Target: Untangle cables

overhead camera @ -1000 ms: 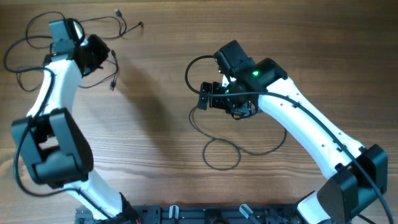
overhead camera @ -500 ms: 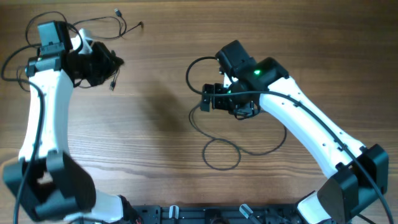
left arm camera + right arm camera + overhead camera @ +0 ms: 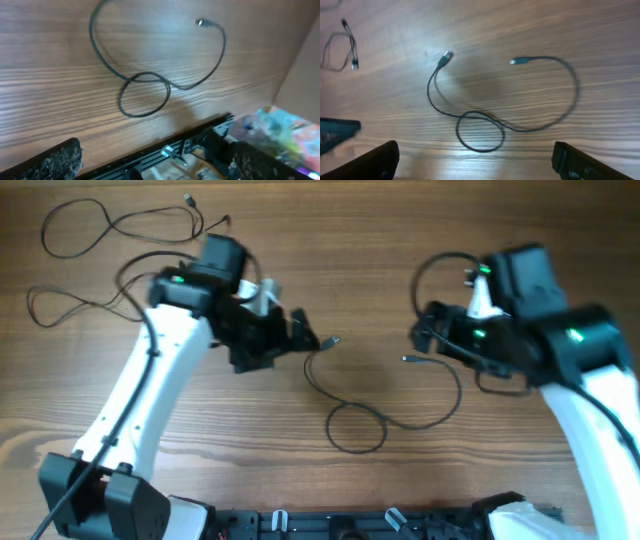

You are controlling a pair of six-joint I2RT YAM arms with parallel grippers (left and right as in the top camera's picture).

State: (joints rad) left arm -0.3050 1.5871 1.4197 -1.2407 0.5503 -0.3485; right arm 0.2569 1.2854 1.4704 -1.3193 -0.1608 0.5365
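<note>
- Three thin, dark cables are lying loose on the wooden surface (image 3: 240, 435), and neither arm is gripping any of them.
- One looped cable (image 3: 380, 415) is resting mid-surface between the two arms, crossing over itself once to form a single ring. One silvery plug (image 3: 333, 340) is lying just beside the left arm's (image 3: 150, 390) tip. The other plug (image 3: 408, 359) is lying near the right arm's (image 3: 590, 395) tip.
- A second cable (image 3: 110, 222) and a third cable (image 3: 33, 308) are sprawling in wavy strands at the far left corner, well apart from the looped one.
- Seen from the wrist camera, the left fingers (image 3: 55, 160) are hovering spread wide above the surface and holding nothing.
- Likewise, the right fingers (image 3: 577, 162) are hanging spread wide and empty over the looped cable.
</note>
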